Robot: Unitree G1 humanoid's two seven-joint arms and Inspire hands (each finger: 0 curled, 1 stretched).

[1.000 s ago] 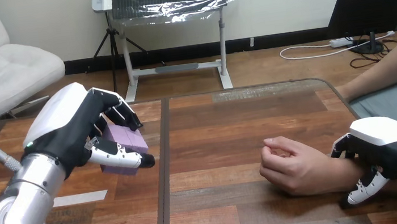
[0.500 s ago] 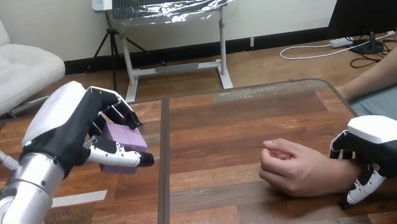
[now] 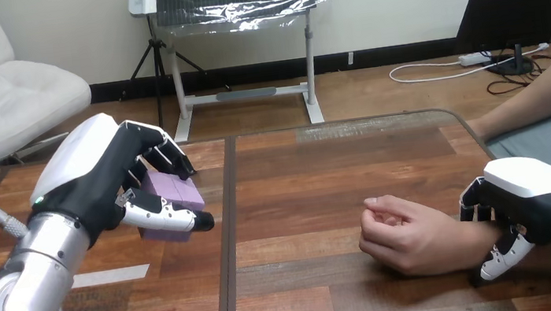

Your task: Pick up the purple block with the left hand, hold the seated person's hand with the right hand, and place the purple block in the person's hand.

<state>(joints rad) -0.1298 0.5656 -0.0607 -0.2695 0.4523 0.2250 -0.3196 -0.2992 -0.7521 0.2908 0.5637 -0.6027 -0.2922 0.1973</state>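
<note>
My left hand (image 3: 101,181) is at the left, above the table, with fingers and thumb curled round the purple block (image 3: 171,206). The person's hand (image 3: 401,234) rests on the table at the right, loosely curled, its forearm running off to the right. My right hand (image 3: 524,200) sits over the person's wrist, fingers curled over the top and the thumb under it near the table. A wide gap of table separates the block from the person's hand.
The wooden table (image 3: 301,192) has a dark seam (image 3: 228,233) running front to back just right of the block. A strip of white tape (image 3: 109,276) lies on the table under my left forearm.
My right hand has drawn a little closer round the person's wrist. My left hand and the purple block have stayed where they were.
</note>
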